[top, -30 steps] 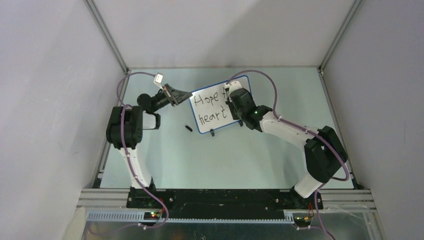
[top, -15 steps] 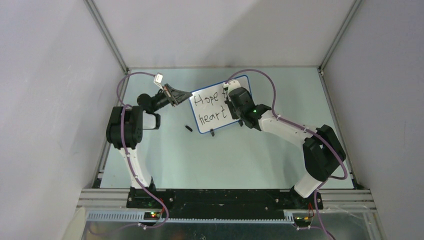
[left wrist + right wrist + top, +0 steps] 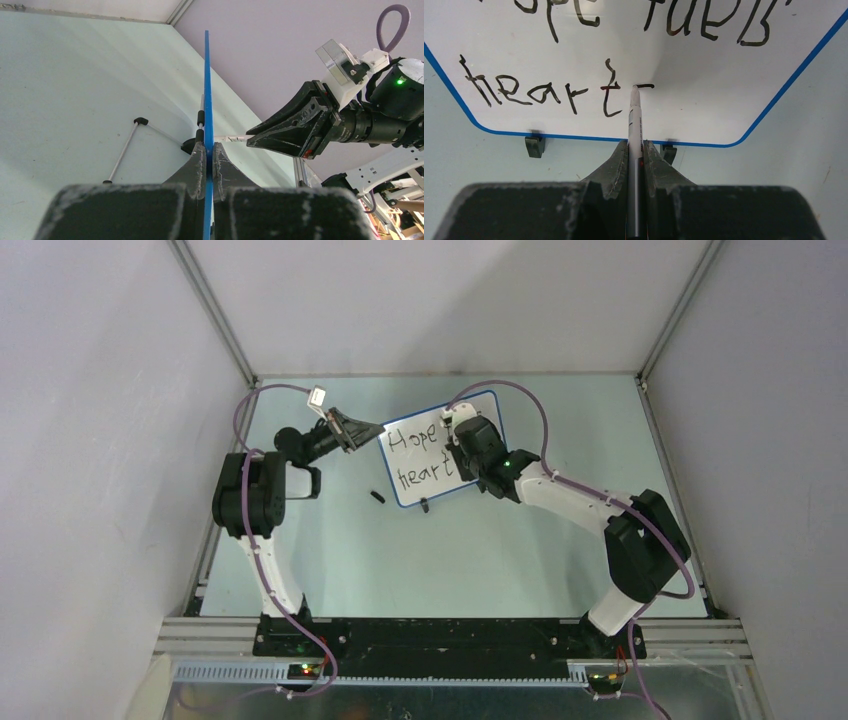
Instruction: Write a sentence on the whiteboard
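The board (image 3: pixel 420 458) looked light, stiff, slippery; the left claw (image 3: pixel 209 150) pinched its edge, the right claw (image 3: pixel 635 145) pinched the pen (image 3: pixel 635 115), tip ahead.

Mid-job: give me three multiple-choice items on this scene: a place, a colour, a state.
1. Tip of the marker is: A) on the table; B) on the whiteboard right of "heart"; C) above "Hope".
2. The whiteboard's frame is: A) red; B) blue; C) green.
3. The left gripper is: A) open; B) shut on the marker; C) shut on the whiteboard's edge.
Answers: B, the right wrist view shows the tip just past "heart"; B, the rim is blue; C, its jaws pinch the blue edge.
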Robot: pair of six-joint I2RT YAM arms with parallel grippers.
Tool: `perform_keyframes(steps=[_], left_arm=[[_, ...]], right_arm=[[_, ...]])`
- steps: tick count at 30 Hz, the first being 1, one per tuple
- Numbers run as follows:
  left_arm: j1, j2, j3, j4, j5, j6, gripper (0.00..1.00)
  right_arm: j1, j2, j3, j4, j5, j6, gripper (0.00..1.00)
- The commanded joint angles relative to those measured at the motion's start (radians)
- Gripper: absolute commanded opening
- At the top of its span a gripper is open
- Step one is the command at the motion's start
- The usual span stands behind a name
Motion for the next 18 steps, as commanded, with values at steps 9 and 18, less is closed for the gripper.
perform_keyframes(steps=[9, 18], left_arm=[[-0.014, -0.001, 0.014, 0.049, 0.033, 0.001, 0.00], [-0.014, -0.003, 0.013, 0.048, 0.034, 0.002, 0.00]], right_arm=[[0.007, 0.011, 0.022, -0.021, 0.009, 0.011, 0.00], [-0.010, 0.006, 0.016, -0.042, 0.043, 0.024, 0.00]])
